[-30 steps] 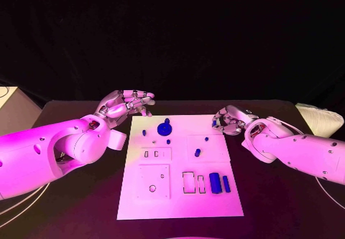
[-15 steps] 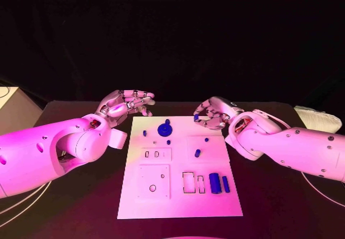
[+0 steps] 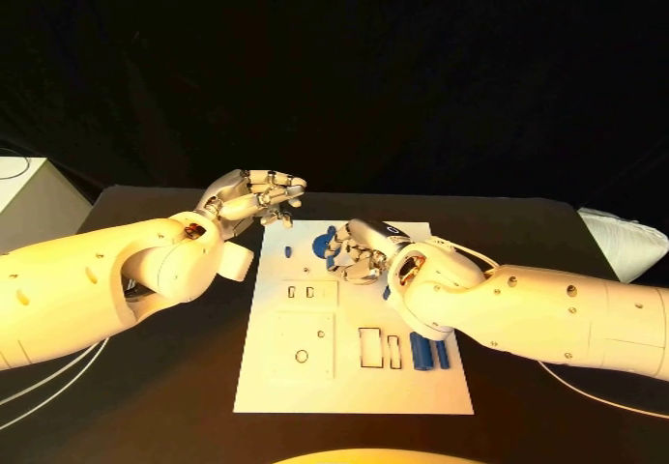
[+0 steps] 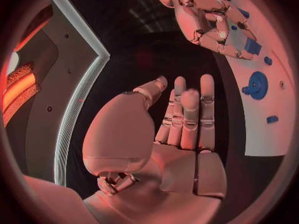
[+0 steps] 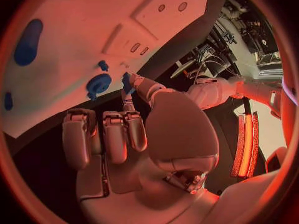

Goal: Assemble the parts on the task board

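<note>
Head view, white board [image 3: 286, 382]: centre of frame, on black table [image 3: 139, 387].
Right hand [image 3: 360, 253]: over board's upper middle, thumb and finger pinching small blue block [image 5: 126, 81].
Left hand [image 3: 255, 198]: past board's upper-left corner, fingers curled, holding nothing.
Blue gear [image 4: 257, 84]: on board, just beside right hand.
Blue cylinders [image 3: 428, 352]: board's lower right.

Robotics lab or test cell, likely. Black table [image 3: 530, 232] with black curtain backdrop [image 3: 419, 87], white task board [image 3: 356, 387] laid out as a fixture, cluttered equipment and cables [image 5: 215, 45] at the room's edge, blurry.
</note>
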`<state>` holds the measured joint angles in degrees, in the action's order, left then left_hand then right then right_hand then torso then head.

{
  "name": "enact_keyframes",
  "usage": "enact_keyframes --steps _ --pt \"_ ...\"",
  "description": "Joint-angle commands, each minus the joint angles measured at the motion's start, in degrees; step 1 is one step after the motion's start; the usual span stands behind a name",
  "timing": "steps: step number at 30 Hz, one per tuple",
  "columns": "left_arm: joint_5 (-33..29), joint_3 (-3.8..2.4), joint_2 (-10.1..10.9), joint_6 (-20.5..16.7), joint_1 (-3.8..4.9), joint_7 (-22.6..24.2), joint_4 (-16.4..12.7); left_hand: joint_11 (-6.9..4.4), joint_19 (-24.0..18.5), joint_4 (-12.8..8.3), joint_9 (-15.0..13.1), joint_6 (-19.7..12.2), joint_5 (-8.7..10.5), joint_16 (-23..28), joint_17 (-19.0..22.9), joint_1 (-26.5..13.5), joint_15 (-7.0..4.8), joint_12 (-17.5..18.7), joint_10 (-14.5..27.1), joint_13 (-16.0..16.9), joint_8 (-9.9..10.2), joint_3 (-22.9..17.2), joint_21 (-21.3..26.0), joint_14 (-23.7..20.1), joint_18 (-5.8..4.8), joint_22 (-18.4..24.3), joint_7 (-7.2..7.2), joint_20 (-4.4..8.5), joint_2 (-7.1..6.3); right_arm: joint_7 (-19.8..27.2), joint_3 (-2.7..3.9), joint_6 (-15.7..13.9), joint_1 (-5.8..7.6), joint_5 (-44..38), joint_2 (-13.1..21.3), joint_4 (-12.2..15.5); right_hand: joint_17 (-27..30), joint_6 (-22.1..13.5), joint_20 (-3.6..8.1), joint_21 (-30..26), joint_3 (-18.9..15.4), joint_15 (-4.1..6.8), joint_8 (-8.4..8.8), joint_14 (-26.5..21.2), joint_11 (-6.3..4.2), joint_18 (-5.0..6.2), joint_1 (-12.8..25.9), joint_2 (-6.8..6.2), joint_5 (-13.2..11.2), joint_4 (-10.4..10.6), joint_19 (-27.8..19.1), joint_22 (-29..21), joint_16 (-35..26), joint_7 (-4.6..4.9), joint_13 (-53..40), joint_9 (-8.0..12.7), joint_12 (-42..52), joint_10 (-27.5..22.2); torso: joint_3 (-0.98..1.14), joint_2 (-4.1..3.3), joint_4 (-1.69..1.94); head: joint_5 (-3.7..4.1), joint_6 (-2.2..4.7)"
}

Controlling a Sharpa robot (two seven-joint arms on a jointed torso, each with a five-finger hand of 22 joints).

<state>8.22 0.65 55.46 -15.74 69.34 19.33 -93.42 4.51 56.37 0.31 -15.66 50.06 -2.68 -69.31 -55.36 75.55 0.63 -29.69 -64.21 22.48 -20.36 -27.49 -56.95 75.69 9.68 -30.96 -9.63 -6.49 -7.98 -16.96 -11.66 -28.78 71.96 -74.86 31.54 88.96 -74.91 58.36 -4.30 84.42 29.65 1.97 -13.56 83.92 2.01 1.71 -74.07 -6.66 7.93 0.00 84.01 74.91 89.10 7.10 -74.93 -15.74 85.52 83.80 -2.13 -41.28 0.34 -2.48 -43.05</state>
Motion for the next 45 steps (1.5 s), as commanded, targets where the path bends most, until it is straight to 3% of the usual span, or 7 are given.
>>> enact_keyframes --steps 1,2,5,11,20,29,45 --pt "2.51 -0.03 -0.10 1.49 0.04 -2.76 0.02 -0.03 3.39 -0.09 -0.22 -0.63 -0.15 -3.80 -5.52 0.05 -0.20 -1.99 1.21 1.42 -0.50 -1.04 -2.59 3.00 0.38 -2.84 0.04 0.48 0.32 -4.12 -0.07 1.78 -0.89 -3.94 -0.88 0.48 -13.28 0.15 0.32 -0.01 0.21 0.08 -2.06 5.65 -0.06 -0.30 0.22 0.14 0.36 0.01 3.23 11.41 0.13 -0.48 -10.92 -2.85 -0.04 2.94 -0.02 0.05 0.11 -0.22 -0.32" --pt "2.79 -0.03 -0.09 1.76 0.04 -3.09 0.04 -0.06 7.42 -0.02 -0.34 -0.80 -0.12 -4.25 -6.36 -0.01 -0.31 -2.60 1.76 1.81 -0.75 -1.54 -5.67 3.49 -0.41 -7.56 0.06 0.71 0.32 -4.62 -0.09 1.93 -1.19 -4.25 -1.10 0.59 -13.30 0.09 0.30 -0.08 0.20 0.06 -2.08 5.65 -0.04 -0.28 0.32 0.08 0.42 0.05 3.20 11.37 0.14 -0.46 -10.91 -2.87 -0.05 2.94 -0.05 0.07 0.15 -0.21 -0.40" --pt "3.58 -0.03 -0.05 2.48 0.04 -3.96 0.09 0.17 8.34 0.29 -0.77 -2.07 -0.08 2.81 1.01 -0.29 -0.38 -1.35 3.49 0.67 -1.37 -3.55 1.67 1.33 1.02 3.27 -0.08 1.31 0.03 -5.78 -0.14 2.13 -2.04 -5.16 -1.70 0.66 -13.35 0.06 0.29 0.12 0.21 0.04 -2.09 5.67 -0.03 -0.33 0.38 0.07 0.46 0.08 3.30 11.50 0.16 -0.45 -10.92 -2.89 -0.05 2.93 -0.07 0.06 0.19 -0.29 -0.54" --pt "4.34 -0.02 0.04 3.17 0.04 -4.87 0.18 0.85 13.29 0.29 -1.35 -4.15 -0.21 20.49 15.68 -0.23 -0.24 3.52 4.71 -3.55 -2.07 -5.17 11.75 -3.52 0.89 10.87 -0.95 1.25 -0.41 -7.24 -0.21 1.54 -3.39 -7.21 -2.67 0.49 -13.22 -0.09 0.26 0.04 0.22 0.00 -2.09 5.63 0.00 -0.31 0.50 -0.05 0.58 0.10 3.26 11.45 0.10 -0.41 -10.85 -2.92 -0.13 2.88 0.06 -0.05 0.06 -0.61 -0.85" --pt "4.38 0.00 0.11 2.64 0.04 -3.99 0.19 0.83 15.17 0.54 -1.53 -4.12 -0.14 12.28 5.08 -1.09 -0.02 4.03 3.12 -4.74 -2.59 -4.55 12.36 0.14 0.79 11.59 -0.76 1.06 -1.18 -8.16 -0.23 1.00 -4.11 -9.15 -3.28 0.60 -13.24 -0.19 0.23 0.06 0.20 -0.03 -2.11 5.64 0.03 -0.32 0.63 -0.24 0.67 0.10 3.28 11.47 0.11 -0.39 -10.92 -2.96 -0.06 2.93 0.02 -0.05 0.02 -0.85 -1.32" --pt "4.38 0.04 0.12 2.24 0.04 -3.61 0.25 0.71 16.97 0.46 -1.52 -4.04 -0.14 6.42 -1.20 -1.34 0.08 2.62 2.63 -4.55 -3.04 -4.57 2.12 0.07 -0.90 -1.60 -0.63 0.95 -1.31 -8.76 -0.28 1.23 -4.54 -10.17 -3.70 0.06 -13.17 -0.32 0.17 0.02 0.08 -0.09 -2.22 5.62 0.07 -0.31 1.07 -0.69 0.70 0.21 3.28 11.46 0.08 -0.35 -10.92 -3.07 -0.08 2.92 0.03 -0.09 0.05 -0.85 -1.67" --pt "4.38 0.09 0.14 2.23 0.04 -3.55 0.25 0.73 16.94 0.46 -1.49 -4.09 -0.14 5.31 -2.37 -1.45 0.13 2.24 2.76 -4.46 -3.11 -4.58 0.24 0.13 -1.13 -3.82 -0.64 0.88 -1.35 -9.40 -0.41 2.30 -5.22 -10.81 -4.69 -0.78 -13.08 -0.70 0.07 -0.17 -0.33 -0.17 -2.35 5.60 0.16 -0.26 2.15 -1.71 0.57 0.63 3.21 11.37 0.04 -0.27 -10.80 -3.24 -0.23 2.81 0.03 -0.04 0.07 -0.91 -2.20"
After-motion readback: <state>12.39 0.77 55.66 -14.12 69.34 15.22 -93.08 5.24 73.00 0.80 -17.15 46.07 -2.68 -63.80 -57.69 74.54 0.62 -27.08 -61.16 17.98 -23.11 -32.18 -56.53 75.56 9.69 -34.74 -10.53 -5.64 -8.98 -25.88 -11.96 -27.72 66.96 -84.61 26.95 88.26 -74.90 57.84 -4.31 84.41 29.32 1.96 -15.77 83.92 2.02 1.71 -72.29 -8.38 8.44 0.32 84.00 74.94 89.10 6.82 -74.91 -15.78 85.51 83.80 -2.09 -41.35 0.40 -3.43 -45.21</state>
